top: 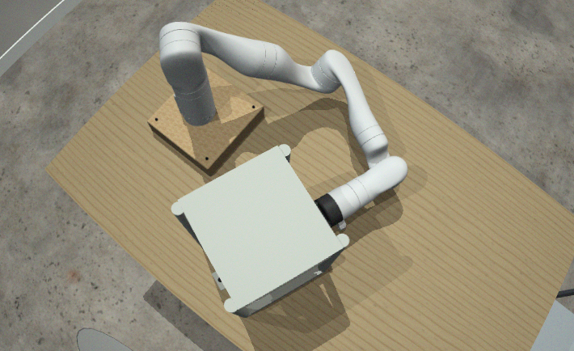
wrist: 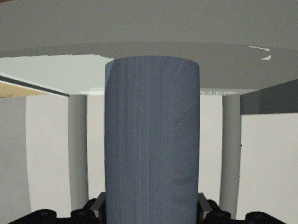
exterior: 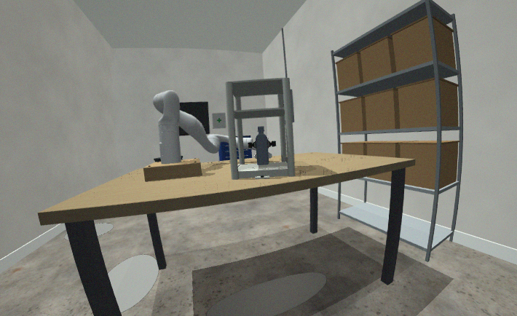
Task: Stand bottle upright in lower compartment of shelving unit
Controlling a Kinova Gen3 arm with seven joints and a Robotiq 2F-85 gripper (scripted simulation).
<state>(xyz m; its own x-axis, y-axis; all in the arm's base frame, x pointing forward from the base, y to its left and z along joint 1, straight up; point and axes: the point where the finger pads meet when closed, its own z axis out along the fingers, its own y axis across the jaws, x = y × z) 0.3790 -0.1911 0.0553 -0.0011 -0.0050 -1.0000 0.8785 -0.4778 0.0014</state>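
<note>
The grey-blue bottle (exterior: pixel 261 145) stands upright, cap up, inside the lower compartment of the small grey shelving unit on the table. Its base is just above or on the compartment's floor; I cannot tell which. My gripper (exterior: pixel 261 144) is shut on the bottle's middle from the far side. In the wrist view the bottle's body (wrist: pixel 152 149) fills the centre between the black fingers, with the compartment's floor at the top of the picture and the unit's posts on either side. From overhead the unit's top panel (top: pixel 256 226) hides the bottle and the fingers; only the wrist (top: pixel 331 209) shows at its edge.
The arm's wooden base block (exterior: pixel 172 170) sits on the table left of the unit. A tall metal rack with cardboard boxes (exterior: pixel 397 113) stands on the floor at the right. The unit's posts (wrist: pixel 77 156) stand clear of the bottle on both sides.
</note>
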